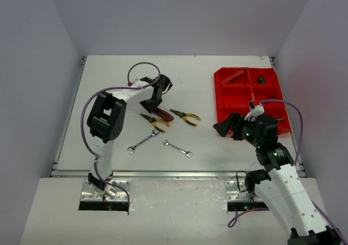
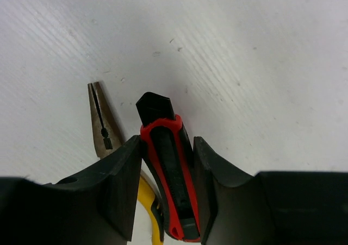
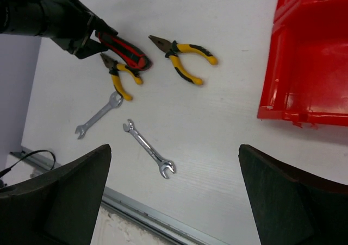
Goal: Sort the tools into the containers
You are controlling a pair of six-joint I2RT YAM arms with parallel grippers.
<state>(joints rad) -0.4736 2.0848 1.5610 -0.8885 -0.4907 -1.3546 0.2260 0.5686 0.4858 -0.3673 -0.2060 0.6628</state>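
Silver open-end wrenches (image 1: 144,140) lying nearest, at 6 o'clock of white table (image 1: 109,82), untouched. Right gripper (image 1: 222,128) hovering at 4 o'clock, jaws spread wide, carrying nothing. Two yellow-and-black handled pliers (image 1: 186,117) lying mid-table. Left gripper (image 2: 167,142) clamping red-and-black utility knife (image 3: 126,50), its body sitting between both fingers, tool apparently not yet lifted. Step: pickup. Next move likely needing lift, then carrying toward 3 o'clock, into bright red compartmented plastic tray (image 1: 228,101).
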